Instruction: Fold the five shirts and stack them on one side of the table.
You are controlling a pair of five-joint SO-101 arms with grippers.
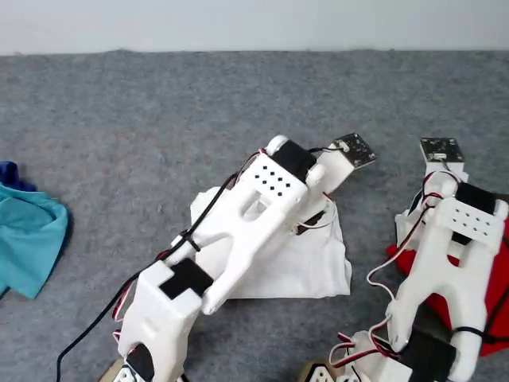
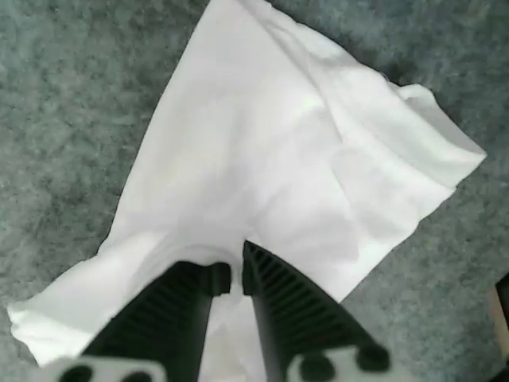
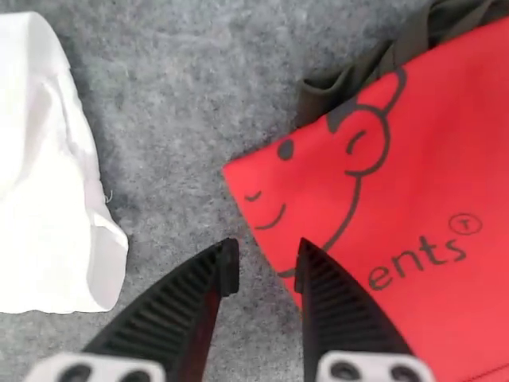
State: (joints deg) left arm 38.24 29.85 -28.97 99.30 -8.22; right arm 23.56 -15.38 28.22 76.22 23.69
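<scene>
Two shirts concerned me. At the centre of the table, my left gripper pinched an edge of the white shirt, I judged to pull a fold across; my right gripper hung spread over a corner of the red shirt, ready.

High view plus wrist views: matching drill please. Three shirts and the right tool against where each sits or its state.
Things:
1. white fabric shirt
2. red printed fabric shirt
3. teal fabric shirt
4. right tool

Places or states:
A. open, beside the red shirt's edge
B. far left of the table
C. mid-table, partly under the left arm
D. lying on a dark olive garment

Pairs: 1-C, 2-D, 3-B, 4-A
</scene>
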